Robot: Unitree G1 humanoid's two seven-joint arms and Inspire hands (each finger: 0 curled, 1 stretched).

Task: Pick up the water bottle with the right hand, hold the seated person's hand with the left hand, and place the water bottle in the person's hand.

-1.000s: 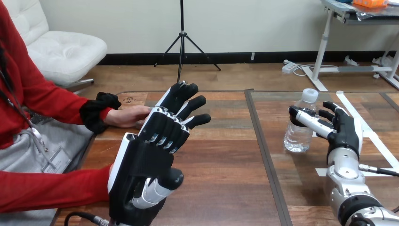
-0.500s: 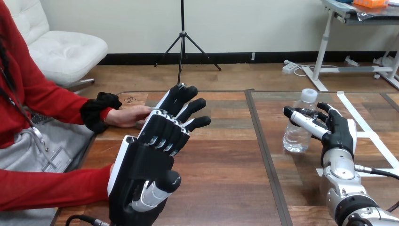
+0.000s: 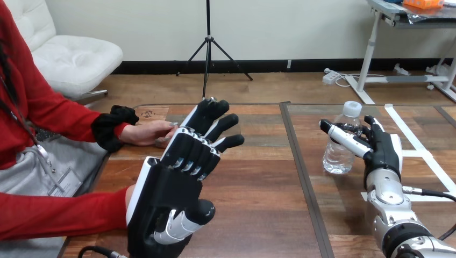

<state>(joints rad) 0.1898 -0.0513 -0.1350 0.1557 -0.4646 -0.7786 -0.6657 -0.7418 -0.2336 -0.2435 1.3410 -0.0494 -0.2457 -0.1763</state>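
Note:
A clear water bottle (image 3: 337, 153) with a white cap stands upright on the table at the right. My right hand (image 3: 380, 148) is right beside it, open. Its straight thumb (image 3: 344, 137) reaches across the bottle's front and its fingers show just behind the bottle. My left hand (image 3: 180, 180) is raised in the foreground with its fingers spread and straight, holding nothing. The person's hand (image 3: 146, 132) lies flat on the table at the left, to the left of my raised left hand's knuckles; they do not touch.
A dark seam (image 3: 301, 177) runs down the wooden table between the two hands. White tape lines (image 3: 419, 153) mark the table at the far right. The person's other arm in a red sleeve (image 3: 59, 215) lies along the near left edge.
My right hand has moved left, closer round the bottle, with the thumb now further across its front. The left hand and the person's hand have hardly moved.

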